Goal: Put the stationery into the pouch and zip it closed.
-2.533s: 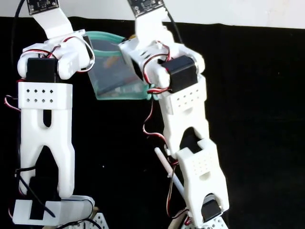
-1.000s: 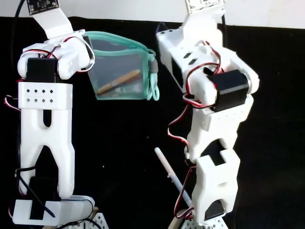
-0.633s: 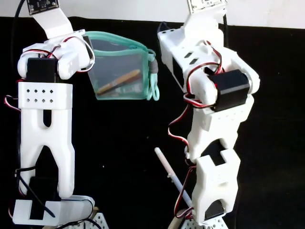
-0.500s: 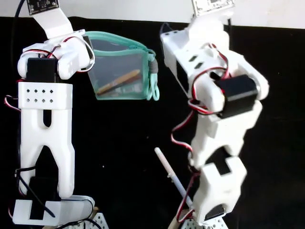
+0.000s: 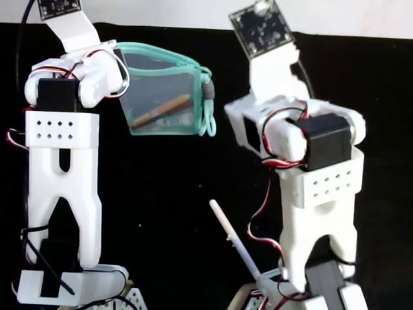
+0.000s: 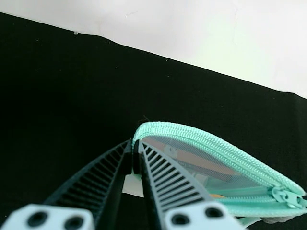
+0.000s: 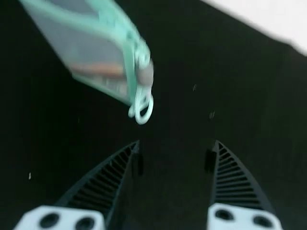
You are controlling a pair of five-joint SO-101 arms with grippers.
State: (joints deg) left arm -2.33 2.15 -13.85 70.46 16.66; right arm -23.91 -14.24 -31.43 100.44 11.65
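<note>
Your mint-green see-through plastic zip pouch point(image 5: 164, 97) is held up over the black table cloth point(image 5: 161, 187) at approx 11 o'clock in the high view, w/ an orange-yellow pencil point(image 5: 161, 108) slanting inside. L gripper point(image 6: 135, 146) is clenched on the pouch's woven green edge at its 9 o'clock end; nothing else bears it. R gripper point(image 7: 175, 148) is released, jaws wide apart, empty, facing the pouch's 3 o'clock end but well apart from it. At that end the grey zip tab w/ mint cord loop point(image 5: 208, 113) dangles free. Zip teeth look parted up to the slider in the L wrist view; can't vouch for the last bit.

A white slim pen-like stick point(image 5: 229, 232) lies on the cloth at approx 6 o'clock, near the R arm's base, outside the pouch.

Handling, my guess: pouch is light, soft, floppy; film walls are slick & will buckle if pinched. Take it by the zip tape or cord loop. Held by one end, it'll swing when tugged, so pull the tab along the zip line, not across. The stick looks stiff, thin, apt to roll; grab mid-shaft, jaws across it
</note>
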